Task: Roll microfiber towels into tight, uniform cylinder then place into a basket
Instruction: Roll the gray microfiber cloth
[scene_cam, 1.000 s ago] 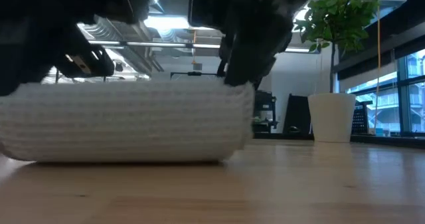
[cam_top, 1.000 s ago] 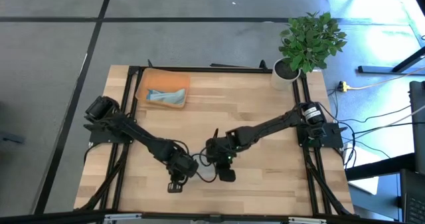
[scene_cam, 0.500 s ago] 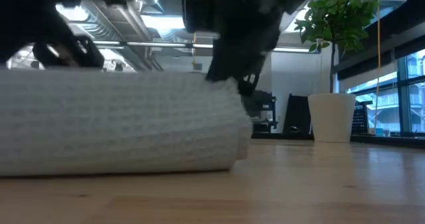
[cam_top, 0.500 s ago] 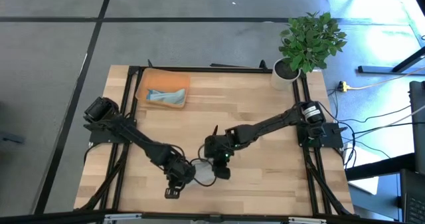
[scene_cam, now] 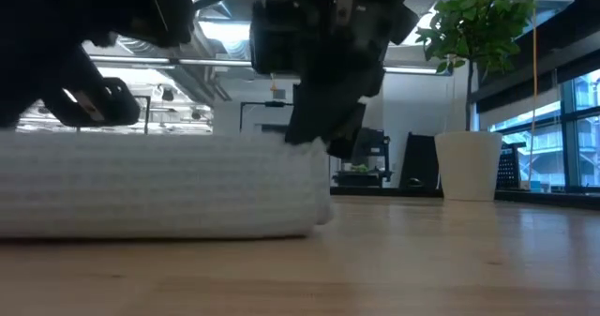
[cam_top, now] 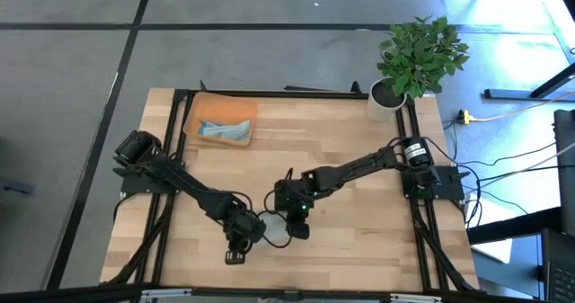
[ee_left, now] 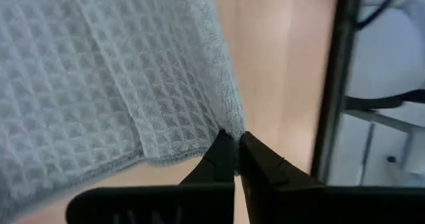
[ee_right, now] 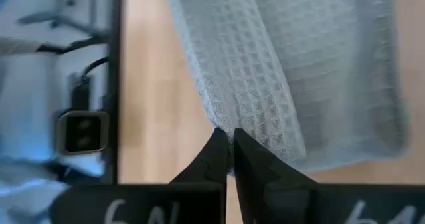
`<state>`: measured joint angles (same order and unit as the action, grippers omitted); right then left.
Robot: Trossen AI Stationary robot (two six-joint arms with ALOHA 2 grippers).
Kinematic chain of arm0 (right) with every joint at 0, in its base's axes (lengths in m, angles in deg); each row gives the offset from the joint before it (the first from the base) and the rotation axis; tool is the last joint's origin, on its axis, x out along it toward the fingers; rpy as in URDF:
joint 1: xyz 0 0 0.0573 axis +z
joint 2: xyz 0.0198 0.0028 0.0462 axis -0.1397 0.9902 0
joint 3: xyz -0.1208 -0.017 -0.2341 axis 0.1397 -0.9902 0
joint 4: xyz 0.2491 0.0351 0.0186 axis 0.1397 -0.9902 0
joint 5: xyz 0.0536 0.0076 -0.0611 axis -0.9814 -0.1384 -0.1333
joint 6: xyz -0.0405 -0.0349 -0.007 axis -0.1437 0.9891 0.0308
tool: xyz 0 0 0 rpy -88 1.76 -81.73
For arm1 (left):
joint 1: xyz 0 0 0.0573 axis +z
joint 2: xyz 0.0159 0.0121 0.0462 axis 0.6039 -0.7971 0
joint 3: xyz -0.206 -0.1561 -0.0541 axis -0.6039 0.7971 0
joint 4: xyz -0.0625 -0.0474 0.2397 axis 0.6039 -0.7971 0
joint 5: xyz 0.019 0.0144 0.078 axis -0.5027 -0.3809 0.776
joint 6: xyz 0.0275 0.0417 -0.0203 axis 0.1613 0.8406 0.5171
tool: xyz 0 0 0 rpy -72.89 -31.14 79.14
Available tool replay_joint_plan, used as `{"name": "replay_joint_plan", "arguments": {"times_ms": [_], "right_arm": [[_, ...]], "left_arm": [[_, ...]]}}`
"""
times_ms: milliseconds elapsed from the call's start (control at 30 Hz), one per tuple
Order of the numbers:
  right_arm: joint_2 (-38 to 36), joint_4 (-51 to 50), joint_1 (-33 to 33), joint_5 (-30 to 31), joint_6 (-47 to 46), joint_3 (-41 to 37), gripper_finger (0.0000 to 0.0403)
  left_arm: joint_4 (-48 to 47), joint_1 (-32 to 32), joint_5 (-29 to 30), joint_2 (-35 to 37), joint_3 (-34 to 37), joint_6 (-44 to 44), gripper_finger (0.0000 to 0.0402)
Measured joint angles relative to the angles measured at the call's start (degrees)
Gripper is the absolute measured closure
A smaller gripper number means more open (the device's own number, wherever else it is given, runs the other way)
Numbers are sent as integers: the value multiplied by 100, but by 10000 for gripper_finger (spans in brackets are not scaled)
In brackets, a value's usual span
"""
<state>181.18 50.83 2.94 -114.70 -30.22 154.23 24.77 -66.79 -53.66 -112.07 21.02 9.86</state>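
The pale grey-green towel (scene_cam: 159, 185) lies as a thick roll on the wooden table near its front edge. In the high view it shows as a small pale patch (cam_top: 274, 230) between my two grippers. My left gripper (cam_top: 246, 235) is shut on the roll's left part and my right gripper (cam_top: 289, 222) on its right part. The orange basket (cam_top: 199, 114) stands at the far left, and the light teal-blue towel (cam_top: 225, 129) lies crumpled inside it. My left gripper pinches the towel's hemmed edge (ee_left: 229, 121) between its two shut fingertips (ee_left: 222, 151), coming from above. The towel lies on the table in front of the fingers. My right gripper pinches a fold of the towel at its side edge (ee_right: 222, 114) between its shut fingertips (ee_right: 216, 147), from above. In the low view it stands on top of the roll's right end (scene_cam: 305, 147), which rests on the table.
A white pot with a green plant (cam_top: 395, 92) stands at the table's far right corner. Black frame rails (cam_top: 171, 186) run along the table's left and right sides. Bare wood (cam_top: 350, 132) lies between the basket and the plant.
Both grippers, shut on the towel, have shifted a little toward the table's left. The roll has gone with them: its right end now sits farther left, and the roll looks lower and flatter than half a second ago.
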Motion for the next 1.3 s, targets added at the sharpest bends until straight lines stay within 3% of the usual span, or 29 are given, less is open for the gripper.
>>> {"name": "replay_joint_plan", "arguments": {"times_ms": [233, 500, 1000, 1300], "right_arm": [[-30, 126, 254, -736, 104, 14, 391], [-39, 215, 242, -222, -176, 9, 391], [-39, 504, -9, 536, -370, -5, 391], [-36, 269, 51, 96, -339, -10, 391]], "left_arm": [[416, -198, -521, 0, -24, 36, 401], [787, -187, -951, 0, -17, 546, 401], [744, -187, -757, 0, -20, 522, 401], [628, -209, -375, 100, -23, 365, 401]]}}
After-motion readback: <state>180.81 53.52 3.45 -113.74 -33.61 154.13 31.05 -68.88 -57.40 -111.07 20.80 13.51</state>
